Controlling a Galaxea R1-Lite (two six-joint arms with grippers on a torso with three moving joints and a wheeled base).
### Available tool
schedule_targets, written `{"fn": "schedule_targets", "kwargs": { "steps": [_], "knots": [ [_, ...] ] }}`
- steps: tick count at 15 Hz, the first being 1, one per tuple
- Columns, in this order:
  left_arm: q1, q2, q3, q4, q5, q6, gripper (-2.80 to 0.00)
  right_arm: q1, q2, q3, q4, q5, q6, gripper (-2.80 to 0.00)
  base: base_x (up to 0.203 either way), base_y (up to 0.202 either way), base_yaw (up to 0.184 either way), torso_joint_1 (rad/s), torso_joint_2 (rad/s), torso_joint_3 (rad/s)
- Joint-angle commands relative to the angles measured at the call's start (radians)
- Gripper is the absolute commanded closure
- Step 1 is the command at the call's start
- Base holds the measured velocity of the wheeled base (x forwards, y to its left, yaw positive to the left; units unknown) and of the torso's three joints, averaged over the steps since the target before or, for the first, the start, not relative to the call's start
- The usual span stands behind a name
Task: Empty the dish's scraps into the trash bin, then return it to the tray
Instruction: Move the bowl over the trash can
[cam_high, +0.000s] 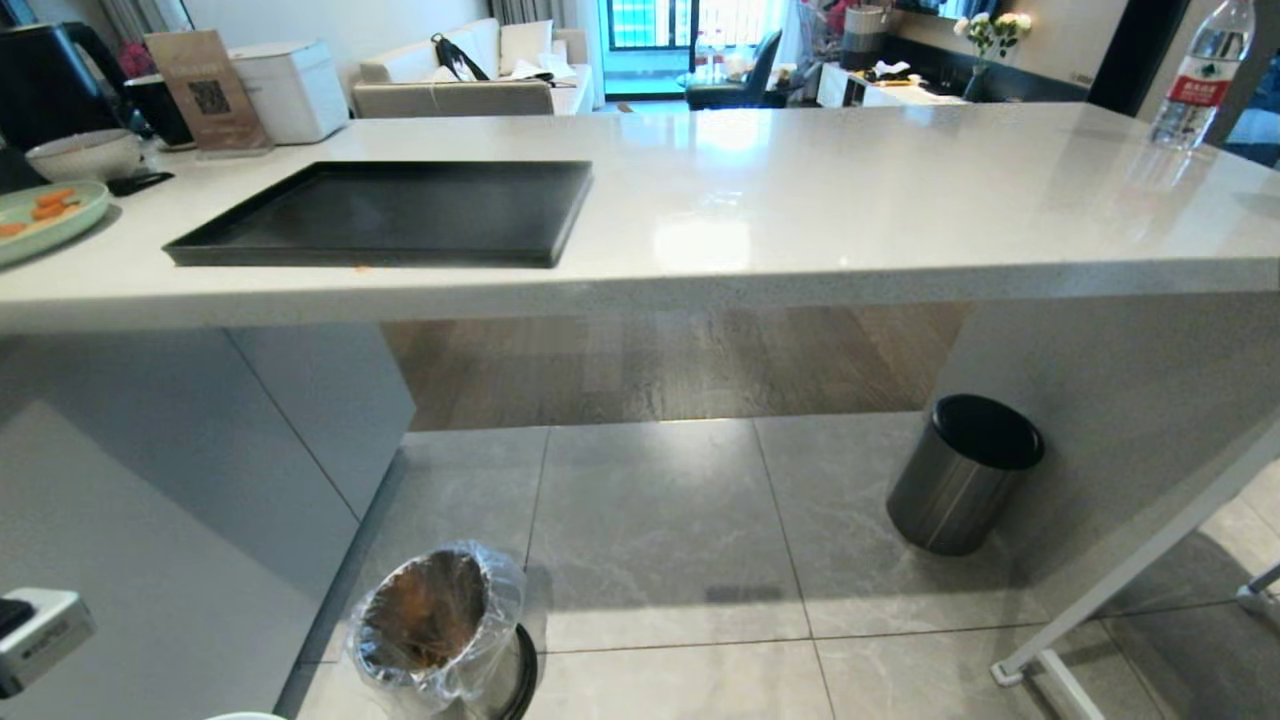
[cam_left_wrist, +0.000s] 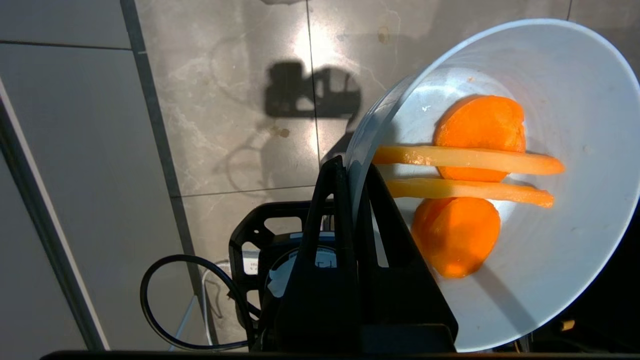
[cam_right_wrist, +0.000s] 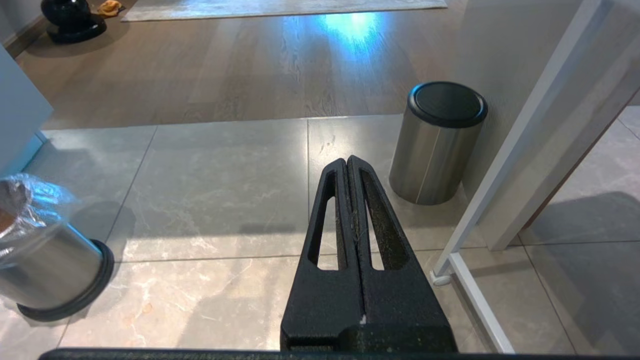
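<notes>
In the left wrist view my left gripper (cam_left_wrist: 354, 167) is shut on the rim of the white dish (cam_left_wrist: 565, 260), one finger inside and one outside, above the tiled floor. The scraps (cam_left_wrist: 475, 165), two orange slices and two pale yellow sticks, lie in the dish. The shiny trash bin (cam_high: 440, 630) with its clear liner stands on the floor below the counter's near left; it also shows as the trash bin (cam_right_wrist: 45, 265) in the right wrist view. The black tray (cam_high: 390, 212) lies bare on the counter. My right gripper (cam_right_wrist: 347, 161) hangs shut with nothing in it over the floor.
A larger dark-grey bin with a black top (cam_high: 962, 472) stands under the counter at the right. A pale-green plate with orange pieces (cam_high: 45, 215) and a greyish bowl (cam_high: 85, 155) sit at the counter's left. A water bottle (cam_high: 1198, 75) stands far right. A white frame leg (cam_right_wrist: 505, 200) slants at right.
</notes>
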Motion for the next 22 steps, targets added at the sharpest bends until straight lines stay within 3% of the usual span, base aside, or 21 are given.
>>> {"fn": "schedule_targets", "kwargs": {
  "steps": [1,5,22],
  "knots": [
    [0.0,0.001,0.003,0.004,-0.001,0.0,0.0,0.0,0.001,0.0,0.0,0.0,0.0,0.0,0.0,0.0,0.0,-0.002,0.43,0.427],
    [0.0,0.001,0.003,0.004,0.0,0.0,0.0,0.0,0.0,0.0,0.0,0.0,0.0,0.0,0.0,0.0,0.0,0.007,0.31,0.336],
    [-0.001,-0.004,0.011,0.003,0.0,0.0,0.0,0.0,0.0,0.0,0.0,0.0,0.0,0.0,0.0,0.0,0.0,0.004,0.02,0.025]
  ]
}}
